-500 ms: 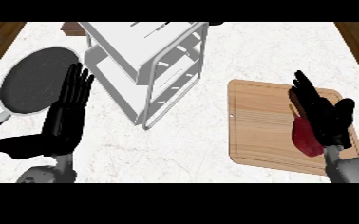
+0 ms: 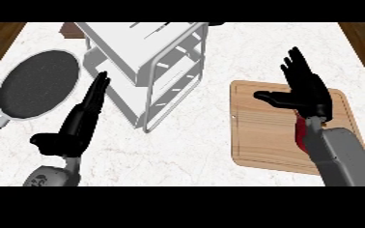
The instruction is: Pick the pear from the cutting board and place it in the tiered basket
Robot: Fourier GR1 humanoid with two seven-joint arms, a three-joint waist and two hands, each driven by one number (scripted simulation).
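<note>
A wooden cutting board (image 2: pixel 260 130) lies on the counter at the right. A dark red pear (image 2: pixel 301 134) rests on its right part, mostly hidden under my right wrist. My right hand (image 2: pixel 306 92) hovers open over the board's upper part, fingers straight and thumb out to the left, holding nothing. The white tiered basket (image 2: pixel 153 63) stands at the upper middle, left of the board. My left hand (image 2: pixel 80 121) stays open at the lower left, fingers up, beside the basket's left side.
A dark round pan (image 2: pixel 37 83) with a pale rim sits at the far left, next to my left hand. A brown object (image 2: pixel 71 29) peeks out behind the basket. Bare marble counter lies between basket and board.
My right hand has lifted from the pear and moved up and left over the board, my wrist and forearm now hiding most of the pear. The left hand has turned, its fingers moving right toward the basket.
</note>
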